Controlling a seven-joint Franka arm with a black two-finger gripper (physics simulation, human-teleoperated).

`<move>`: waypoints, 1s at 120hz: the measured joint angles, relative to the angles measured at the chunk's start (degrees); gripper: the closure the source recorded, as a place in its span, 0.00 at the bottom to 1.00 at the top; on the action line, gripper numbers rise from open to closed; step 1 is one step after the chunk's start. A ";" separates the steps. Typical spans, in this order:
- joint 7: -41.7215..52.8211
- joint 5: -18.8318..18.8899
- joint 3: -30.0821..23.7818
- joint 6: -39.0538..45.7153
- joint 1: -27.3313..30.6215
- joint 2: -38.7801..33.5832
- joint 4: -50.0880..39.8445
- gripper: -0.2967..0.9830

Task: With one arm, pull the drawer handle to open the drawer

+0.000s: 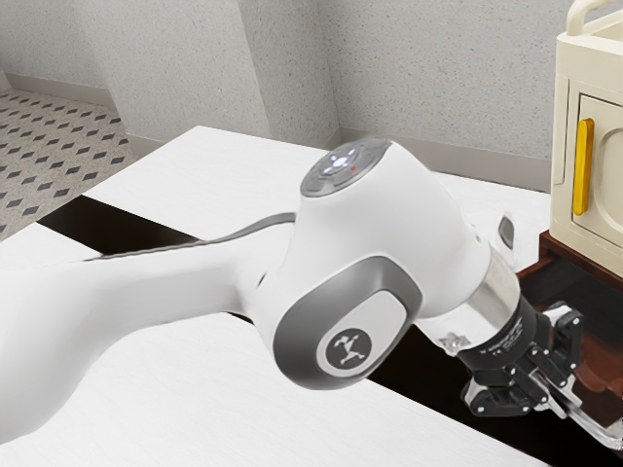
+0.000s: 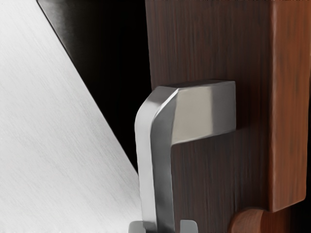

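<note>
The gripper point(image 1: 565, 397) is at the exterior view's lower right, at the silver drawer handle point(image 1: 596, 428). In the wrist view the gripper point(image 2: 163, 226) has its two fingertips on either side of the long bar of the handle point(image 2: 164, 189); a narrow gap shows between the bar and one fingertip, so it stands open around it. The handle's bent end meets the dark brown drawer front point(image 2: 209, 179). A dark hollow shows behind the reddish-brown wood point(image 1: 599, 365) in the exterior view; how far the drawer stands out cannot be told.
A cream cabinet point(image 1: 568, 146) with a yellow handle point(image 1: 583, 167) stands above the brown drawer unit at the exterior view's right. The white table point(image 1: 195, 175) with a black stripe point(image 1: 117, 226) lies under the arm. A rounded brown wooden part point(image 2: 248, 221) is near the drawer front.
</note>
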 joint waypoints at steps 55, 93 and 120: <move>-0.09 -2.59 -0.24 0.55 0.32 -6.92 -7.20 0.85; -0.13 -3.88 -0.21 1.46 -0.45 -11.30 -11.99 0.85; -0.15 -4.24 0.20 1.70 -0.57 -13.32 -14.29 0.85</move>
